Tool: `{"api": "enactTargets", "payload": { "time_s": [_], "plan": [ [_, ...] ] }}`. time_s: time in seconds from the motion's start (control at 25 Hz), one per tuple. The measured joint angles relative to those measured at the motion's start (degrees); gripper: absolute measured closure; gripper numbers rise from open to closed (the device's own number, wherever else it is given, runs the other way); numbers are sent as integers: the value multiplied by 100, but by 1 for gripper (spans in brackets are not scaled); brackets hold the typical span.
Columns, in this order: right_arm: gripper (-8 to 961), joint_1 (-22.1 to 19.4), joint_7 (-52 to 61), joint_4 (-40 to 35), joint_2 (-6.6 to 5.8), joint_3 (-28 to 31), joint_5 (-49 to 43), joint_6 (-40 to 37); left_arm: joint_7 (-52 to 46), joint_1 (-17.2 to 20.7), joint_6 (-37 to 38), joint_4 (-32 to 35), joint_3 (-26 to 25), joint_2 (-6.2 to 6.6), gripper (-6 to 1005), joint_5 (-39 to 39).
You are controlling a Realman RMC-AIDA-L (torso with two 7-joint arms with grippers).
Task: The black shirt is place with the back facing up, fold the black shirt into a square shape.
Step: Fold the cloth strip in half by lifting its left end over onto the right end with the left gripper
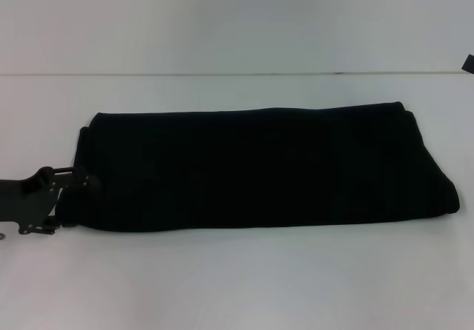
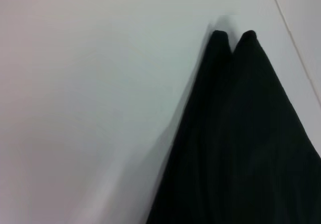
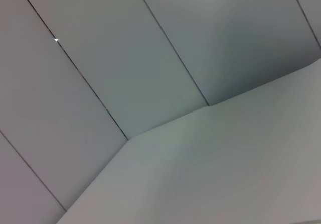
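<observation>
The black shirt (image 1: 259,167) lies on the white table as a long flat band, folded lengthwise and running left to right in the head view. My left gripper (image 1: 72,197) is low at the band's left end, right against the fabric's near-left corner. In the left wrist view the black shirt (image 2: 241,143) fills the lower right, and two rounded folded tips show at its far end. The right gripper appears in no view; the right wrist view shows only the table surface and wall panels.
The white table (image 1: 237,285) extends in front of the shirt and behind it, up to the back edge (image 1: 222,74). A small dark object (image 1: 468,63) pokes in at the far right border.
</observation>
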Motion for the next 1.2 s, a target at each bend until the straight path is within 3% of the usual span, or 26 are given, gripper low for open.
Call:
{"api": "enactTargets", "payload": {
  "time_s": [0.36,0.64,1.2],
  "plan": [
    [223,10,11,-2,0,-12,0,23,470,-105,34,-102,74,19,114,12],
    [224,28,30,-11,0,-17,-1,20,641,-201,18,-108,508,35,114,51],
    [223,29,34,-11,0,-21,-1,36,721,-238,36,72,491,106,114,12]
  ]
}}
